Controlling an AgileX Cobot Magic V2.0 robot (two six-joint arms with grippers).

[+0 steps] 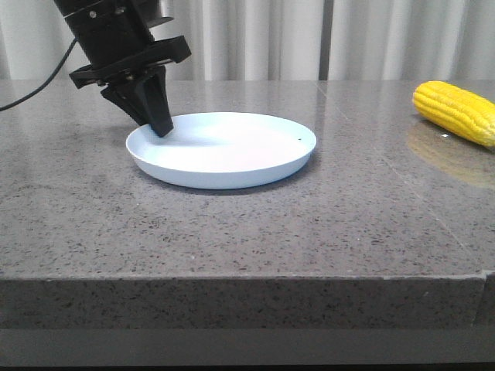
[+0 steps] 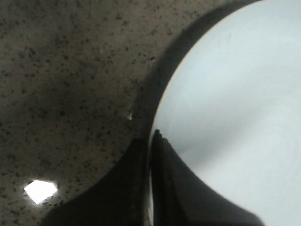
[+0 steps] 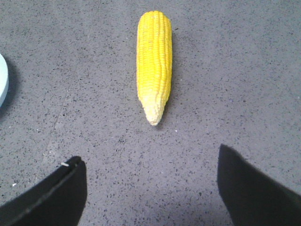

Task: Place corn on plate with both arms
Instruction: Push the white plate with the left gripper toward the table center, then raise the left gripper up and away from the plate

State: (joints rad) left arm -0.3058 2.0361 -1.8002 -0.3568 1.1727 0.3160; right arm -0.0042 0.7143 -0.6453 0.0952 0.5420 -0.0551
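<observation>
The left pincer (image 1: pixel 160 126) is nearly shut at the near-left rim of the white plate (image 1: pixel 232 166) on the grey tabletop (image 1: pixel 232 239), while the right pincer (image 3: pixel 150 188), fingers spread wide, hovers over the corn (image 3: pixel 154 63) lying well apart at far right.

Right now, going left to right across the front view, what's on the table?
left gripper at the plate's left rim → plate → corn at the far right edge.
</observation>
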